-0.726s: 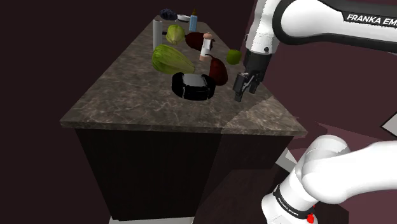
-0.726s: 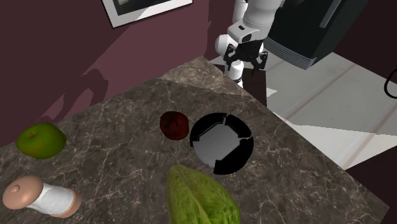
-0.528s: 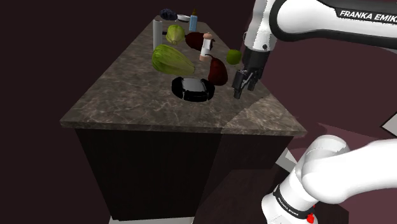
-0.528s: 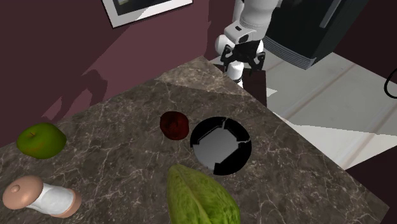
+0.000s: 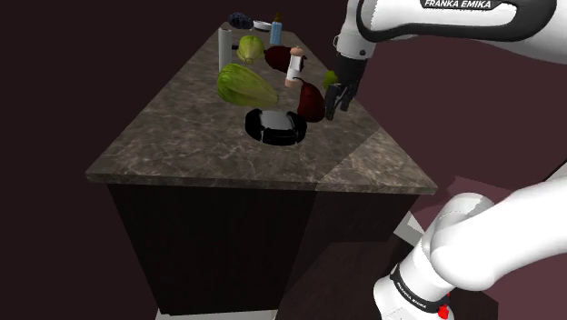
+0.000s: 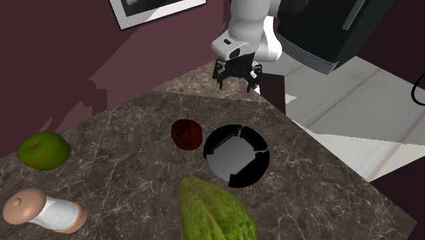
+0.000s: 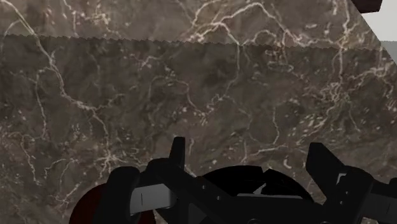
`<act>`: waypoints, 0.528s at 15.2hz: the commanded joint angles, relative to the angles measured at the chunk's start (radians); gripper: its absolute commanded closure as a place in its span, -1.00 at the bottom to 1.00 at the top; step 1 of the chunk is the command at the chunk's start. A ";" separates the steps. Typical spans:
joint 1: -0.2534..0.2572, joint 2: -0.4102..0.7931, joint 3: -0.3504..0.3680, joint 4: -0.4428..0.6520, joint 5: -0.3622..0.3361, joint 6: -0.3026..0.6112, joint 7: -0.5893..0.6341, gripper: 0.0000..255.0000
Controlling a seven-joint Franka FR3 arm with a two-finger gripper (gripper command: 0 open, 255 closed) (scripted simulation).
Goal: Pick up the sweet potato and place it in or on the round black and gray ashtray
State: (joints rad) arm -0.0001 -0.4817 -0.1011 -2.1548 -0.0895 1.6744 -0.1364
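Note:
The sweet potato (image 5: 311,102) is a dark red lump lying on the marbled counter, right beside the round black and grey ashtray (image 5: 274,125). In the second exterior view the sweet potato (image 6: 186,133) sits just left of the ashtray (image 6: 237,154). My black gripper (image 5: 334,102) hangs open above the counter, close to the sweet potato on the shoulder view's right, holding nothing. From across the counter the gripper (image 6: 237,73) is over the far corner, short of both objects. In the wrist view the fingertips (image 7: 177,151) stand apart, with the ashtray's rim (image 7: 245,173) and a sliver of sweet potato (image 7: 86,207) beneath the hand.
A green leafy vegetable (image 5: 243,85) lies beside the ashtray. Farther along stand a green apple (image 6: 43,150), a pale shaker (image 6: 44,211), a grey cylinder (image 5: 223,47) and a blue bottle (image 5: 275,30). The counter's edge (image 6: 320,146) drops to a light floor.
The gripper has moved inward over the top, toward the sweet potato and ashtray. It stays open. The objects have not moved.

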 commanded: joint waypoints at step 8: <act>-0.006 0.323 -0.120 0.338 0.033 0.007 -0.275 -1.00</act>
State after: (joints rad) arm -0.0035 -0.1948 -0.2073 -1.8556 -0.0638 1.6820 -0.3754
